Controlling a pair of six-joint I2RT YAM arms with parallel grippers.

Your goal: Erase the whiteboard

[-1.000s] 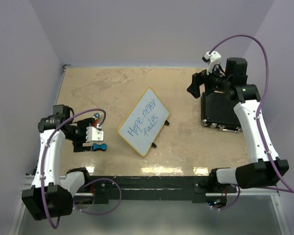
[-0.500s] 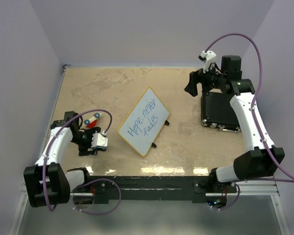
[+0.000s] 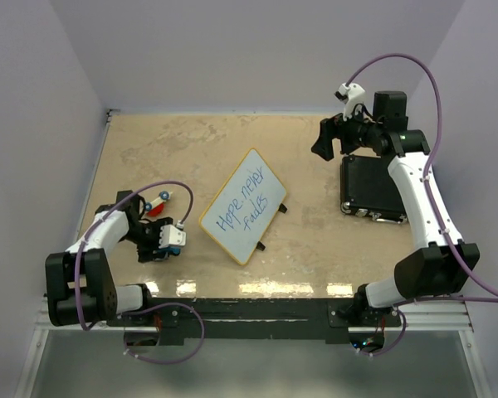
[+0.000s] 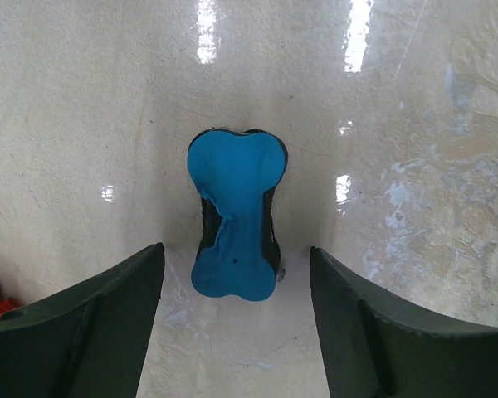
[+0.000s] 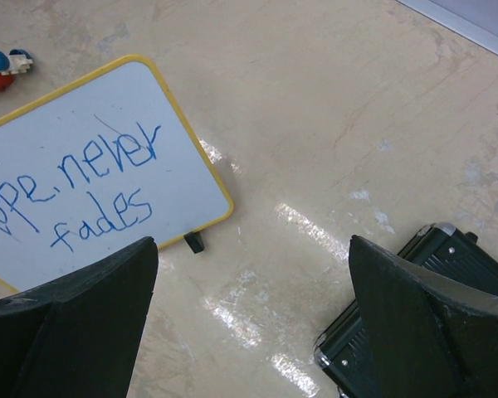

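Lowered at the lower left since a second ago, the left gripper point(image 4: 234, 253) straddles the blue eraser point(image 4: 235, 220), fingers wide and empty, so closing on it looks next; the whiteboard point(image 3: 243, 207) lies centre, blue writing unwiped, and the right gripper point(image 3: 325, 143) hangs open upper right.

whiteboard point(image 3: 243, 218), blue handwriting "Hope never fades"

Left tool point(image 4: 235, 250), right tool point(image 5: 251, 243), seemingly agape.

Bright, even overhead light; glare streaks on tabletop point(image 4: 358, 33)
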